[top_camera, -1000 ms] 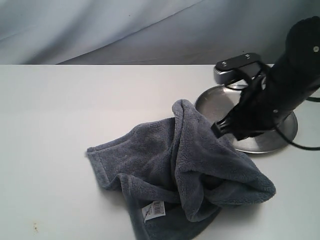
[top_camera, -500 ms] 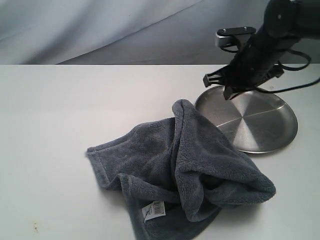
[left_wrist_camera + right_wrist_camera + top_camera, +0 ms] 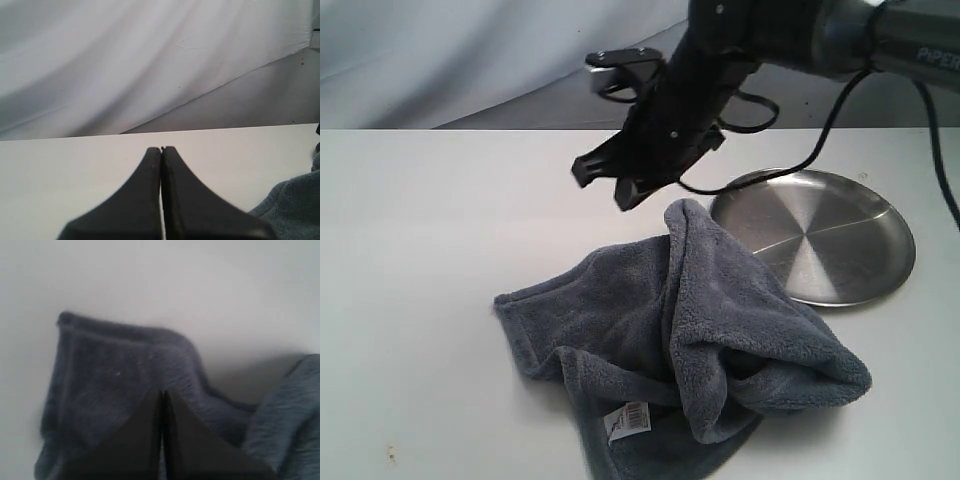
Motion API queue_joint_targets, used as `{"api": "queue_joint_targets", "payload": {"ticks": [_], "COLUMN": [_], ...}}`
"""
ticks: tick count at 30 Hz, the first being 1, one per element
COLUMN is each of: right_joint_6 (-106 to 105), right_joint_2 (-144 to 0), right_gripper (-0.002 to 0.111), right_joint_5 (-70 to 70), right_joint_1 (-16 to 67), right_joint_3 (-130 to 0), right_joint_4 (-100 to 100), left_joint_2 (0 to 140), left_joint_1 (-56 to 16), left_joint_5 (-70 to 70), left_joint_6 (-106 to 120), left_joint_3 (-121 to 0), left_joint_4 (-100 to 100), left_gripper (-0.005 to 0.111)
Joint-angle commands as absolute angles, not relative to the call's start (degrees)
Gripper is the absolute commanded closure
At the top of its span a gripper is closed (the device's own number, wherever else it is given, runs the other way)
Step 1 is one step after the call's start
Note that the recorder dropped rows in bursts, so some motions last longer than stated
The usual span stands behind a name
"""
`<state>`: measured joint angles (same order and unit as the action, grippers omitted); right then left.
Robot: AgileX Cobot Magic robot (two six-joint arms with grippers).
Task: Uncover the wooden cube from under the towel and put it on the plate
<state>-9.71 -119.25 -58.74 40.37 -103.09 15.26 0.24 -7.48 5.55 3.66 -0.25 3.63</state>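
Note:
The blue-grey towel (image 3: 660, 340) lies crumpled in a mound on the white table, its white label (image 3: 628, 420) at the near edge. No wooden cube shows in any view. The empty steel plate (image 3: 830, 240) sits to the towel's right. My right gripper (image 3: 602, 185) hangs in the air above the towel's far upper edge, left of the plate, with its jaws together and nothing in them. In the right wrist view it (image 3: 162, 392) points down at a flat flap of towel (image 3: 110, 365). My left gripper (image 3: 161, 148) is shut over bare table, with a towel corner (image 3: 295, 205) off to one side.
A grey fabric backdrop (image 3: 470, 60) hangs behind the table (image 3: 420, 220). The right arm's black cable (image 3: 930, 150) arcs over the plate's far side.
The right arm has swung from above the plate leftward across it and now hovers over the towel's far edge. The towel and plate have not moved.

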Motion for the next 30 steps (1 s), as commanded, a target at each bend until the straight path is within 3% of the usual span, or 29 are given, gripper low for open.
{"api": "queue_joint_targets", "payload": {"ticks": [1,10,21,25,30], "right_joint_6": [-11.1,-10.7,-9.9,-8.3,-8.1], "right_joint_2": [-118.8,-114.5,-97.5,-89.7,-84.5], "right_gripper": [0.108,0.108,0.108,0.108,0.108], "right_joint_5": [-63.5,-64.4,-55.2,-51.5,-48.0], "right_joint_1": [46.1,53.7,53.6,49.4,38.4], "right_joint_3": [-103.4,-95.7,-69.2,-60.9,-55.8], "right_joint_4": [15.7,14.6,11.8,9.4,8.6], "left_joint_2": [0.0,0.0,0.0,0.0,0.0], "left_joint_1": [-7.4,-7.4,-7.4,-7.4,-7.4], "left_joint_5": [4.8,4.8,4.8,4.8,4.8], "left_joint_6": [3.5,3.5,3.5,3.5,3.5], "left_joint_3": [0.0,0.0,0.0,0.0,0.0], "left_joint_4": [3.8,3.8,3.8,3.8,3.8], "left_gripper": [0.107,0.107,0.107,0.107,0.107]}}
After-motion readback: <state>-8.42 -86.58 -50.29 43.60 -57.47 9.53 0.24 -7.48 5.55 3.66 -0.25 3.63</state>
